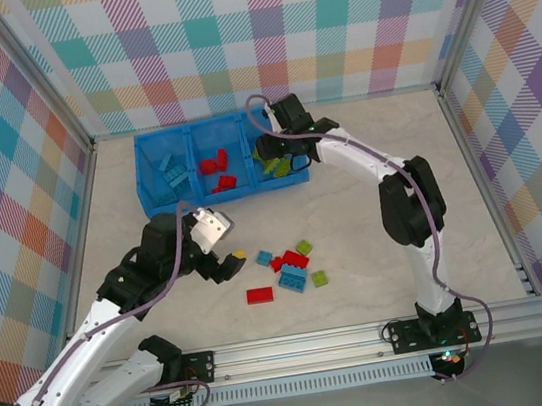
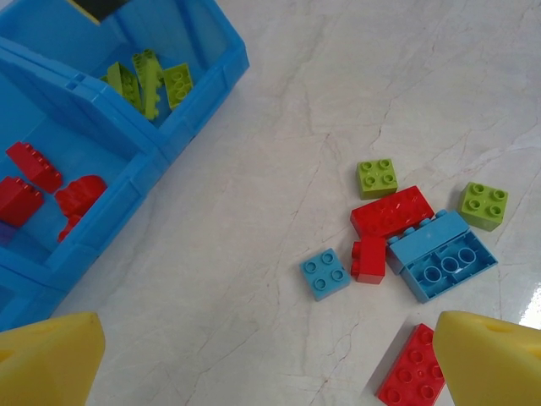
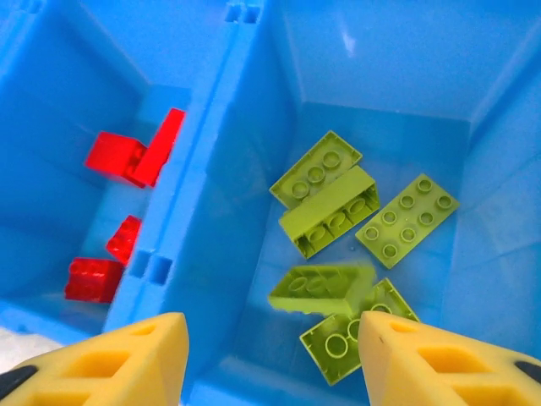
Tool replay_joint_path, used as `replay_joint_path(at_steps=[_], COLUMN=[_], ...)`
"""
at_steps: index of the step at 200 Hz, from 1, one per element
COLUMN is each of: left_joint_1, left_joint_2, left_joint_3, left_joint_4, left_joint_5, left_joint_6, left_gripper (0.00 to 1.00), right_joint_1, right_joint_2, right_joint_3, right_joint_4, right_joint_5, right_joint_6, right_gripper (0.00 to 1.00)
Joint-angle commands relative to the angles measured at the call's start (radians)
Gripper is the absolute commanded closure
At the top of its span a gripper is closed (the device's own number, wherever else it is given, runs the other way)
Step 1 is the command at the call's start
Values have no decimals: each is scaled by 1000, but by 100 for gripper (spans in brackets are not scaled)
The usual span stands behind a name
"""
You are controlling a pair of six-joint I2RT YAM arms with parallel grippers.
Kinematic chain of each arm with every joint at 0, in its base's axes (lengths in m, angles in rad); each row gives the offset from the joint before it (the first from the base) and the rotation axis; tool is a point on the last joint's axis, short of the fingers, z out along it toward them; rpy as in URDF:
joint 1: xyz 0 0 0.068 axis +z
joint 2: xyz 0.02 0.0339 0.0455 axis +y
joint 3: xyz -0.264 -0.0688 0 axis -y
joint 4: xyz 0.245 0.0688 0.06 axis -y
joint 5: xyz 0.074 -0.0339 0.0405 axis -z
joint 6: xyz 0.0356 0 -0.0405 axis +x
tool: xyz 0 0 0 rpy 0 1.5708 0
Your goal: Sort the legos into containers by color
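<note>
- The left claw (image 2: 270,372) hangs wide open and empty above the desk (image 1: 359,251), at the near left of the loose legos (image 1: 285,267).
- The right claw (image 3: 272,364) is also spread open with nothing between its fingers. It is poised over the right-hand compartment of the containers (image 1: 180,202), where the lime green bricks (image 3: 338,211) lie heaped.
- The sorting looks well on: red bricks (image 3: 135,156) sit in the middle compartment and light blue ones (image 1: 174,173) in the left. A handful remain out on the desk.
- These pieces look light, rigid and slick, so I'd pinch across the flat side walls rather than the studs.
- The small blue brick (image 2: 325,275) seems the easiest take. It has bare desk on most sides, with only the small red brick (image 2: 368,259) just beside it.
- The red brick that lies apart from the rest is full height, with side walls to grip.
- The big blue brick (image 2: 442,255) lies hollow side up and touches the long red one (image 2: 391,211). Fingers would likely nudge the neighbours.
- There is open desk between the pile and the tray. The thin dividers and rim are the edges to clear.
</note>
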Motion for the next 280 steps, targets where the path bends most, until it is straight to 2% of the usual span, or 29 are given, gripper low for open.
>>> replay_joint_path(at_steps=[1,34,71,80,89,99,107,139,168,191,208,242,280], left_joint_1=[12,21,32,32,27,-2,-58,-308,-378,-398,-402,-402,-401], left_joint_2=[5,22,86,99,103,95,82,28,74,177,256,381,508], left_joint_3=[-5,-7,102,134,143,127,105,-1,-80,-120,-142,-200,-207], left_joint_4=[27,50,-57,-103,-132,-142,-137,-145,-119,-70,5,182,220], left_joint_5=[-5,-21,-102,-68,33,147,173,85,36,-6,-66,-102,-167], left_joint_6=[-25,-114,-371,-441,-463,-435,-383,31,243,308,305,327,341], left_gripper=[0,0,0,0,0,0,0,0,0,0,0,0,6], right_joint_1=[6,6,6,7,7,9,8,9,8,9,9,9,9], right_joint_2=[-127,-354,-688,-773,-860,-956,-1036,-1279,-1329,-1325,-1327,-1327,-1334], right_joint_3=[-40,-242,-527,-594,-655,-718,-775,-951,-1016,-1054,-1077,-1089,-1079], right_joint_4=[-41,-6,-13,-32,-58,-87,-94,-82,-85,-70,-52,-36,-66], right_joint_5=[-31,-166,-307,-352,-391,-410,-418,-387,-400,-420,-425,-444,-449], right_joint_6=[-25,-16,24,22,12,5,-4,2,19,33,38,34,16], right_gripper=[44,37,35,34,33,33,33,28,22,17,17,17,17])
